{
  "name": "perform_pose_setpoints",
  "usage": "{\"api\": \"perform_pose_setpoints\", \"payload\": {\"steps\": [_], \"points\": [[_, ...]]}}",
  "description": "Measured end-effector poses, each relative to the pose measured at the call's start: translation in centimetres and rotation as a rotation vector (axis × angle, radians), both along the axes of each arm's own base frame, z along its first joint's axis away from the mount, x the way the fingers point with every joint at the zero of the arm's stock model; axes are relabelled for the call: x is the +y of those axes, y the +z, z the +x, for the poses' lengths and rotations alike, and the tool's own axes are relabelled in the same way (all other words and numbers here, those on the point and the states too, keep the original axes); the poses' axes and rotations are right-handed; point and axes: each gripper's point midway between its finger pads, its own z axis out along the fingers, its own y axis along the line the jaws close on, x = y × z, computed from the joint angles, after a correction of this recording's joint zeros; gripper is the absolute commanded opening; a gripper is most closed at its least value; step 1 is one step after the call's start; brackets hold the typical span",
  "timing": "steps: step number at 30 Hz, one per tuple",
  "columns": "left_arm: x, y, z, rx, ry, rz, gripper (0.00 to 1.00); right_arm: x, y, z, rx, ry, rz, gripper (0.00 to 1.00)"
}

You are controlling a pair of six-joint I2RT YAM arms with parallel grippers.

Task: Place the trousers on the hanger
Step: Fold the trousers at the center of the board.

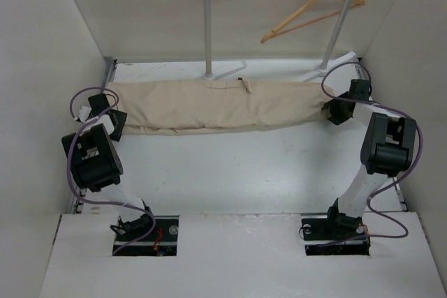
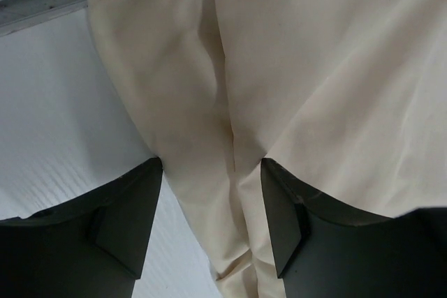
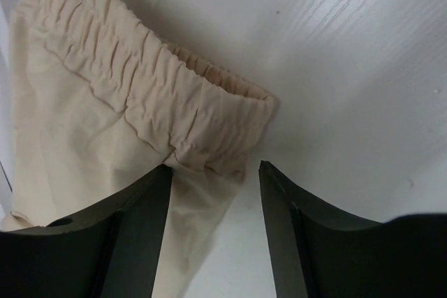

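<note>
The trousers [image 1: 209,106] lie crosswise between the open left gripper [image 2: 211,167] and the open right gripper [image 3: 215,169]; the hanger [image 1: 297,12] hangs behind, nearer the right

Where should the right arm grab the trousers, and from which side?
Take the gathered waistband at the right end of the trousers, coming down from above with the right tool: it is thick, lies flat on the table, just ahead of the open tool.

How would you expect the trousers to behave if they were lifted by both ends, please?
Probably floppy: the trousers lie flat with soft creases, so the middle would likely sag. The gathered waistband looks thicker and may give a firmer hold. The cloth looks thin, so probably light for its size.
</note>
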Motion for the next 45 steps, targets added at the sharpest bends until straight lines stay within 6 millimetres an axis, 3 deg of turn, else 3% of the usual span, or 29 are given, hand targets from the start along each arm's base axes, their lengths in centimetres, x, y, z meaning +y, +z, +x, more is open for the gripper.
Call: {"api": "perform_pose_setpoints", "payload": {"steps": [3,6,8,10,16,21,28,30,31,35,38,42,45], "points": [[0.1,-0.1,0.6,-0.022,0.009,-0.006,0.52,0.1,-1.4,0.4,0.025,-0.012,0.024,0.3],[0.5,-0.2,1.4,-0.035,0.02,-0.008,0.37,0.0,-1.8,1.1,0.028,-0.025,0.041,0.13],[0.7,-0.4,2.1,-0.04,0.024,-0.01,0.18,-0.1,-1.5,1.4,0.02,-0.038,0.044,0.08],[0.8,-0.8,2.3,-0.038,0.028,-0.013,0.06,-0.2,-1.4,1.4,0.019,-0.05,0.039,0.05],[0.3,-1.0,1.5,0.005,0.039,-0.005,0.01,-1.9,-0.2,-1.3,0.023,-0.114,0.001,0.01],[-1.7,-0.4,-1.4,0.104,0.024,0.022,0.0,-4.4,1.4,-5.2,0.01,-0.204,-0.029,0.01],[-1.7,1.2,-9.3,0.227,0.088,0.061,0.02,-5.0,0.2,-11.7,0.068,-0.302,-0.008,0.02],[-1.7,1.7,-11.5,0.274,0.099,0.095,0.11,-4.8,0.1,-13.6,0.093,-0.327,-0.007,0.05],[-1.8,1.8,-12.5,0.294,0.101,0.117,0.2,-4.9,0.3,-14.3,0.097,-0.338,-0.017,0.1],[-1.9,2.1,-15.6,0.355,0.109,0.175,0.37,-5.2,1.9,-15.2,0.055,-0.373,-0.063,0.48],[-1.7,2.9,-17.0,0.362,0.127,0.197,0.46,-4.9,1.8,-15.6,0.051,-0.369,-0.067,0.66],[-2.1,7.2,-16.1,0.247,0.109,0.271,0.47,-4.5,3.0,-16.6,0.02,-0.356,-0.082,0.76],[-5.0,11.0,-13.1,0.101,-0.002,0.32,0.46,-4.5,5.6,-16.6,-0.056,-0.356,-0.107,0.78]]}}
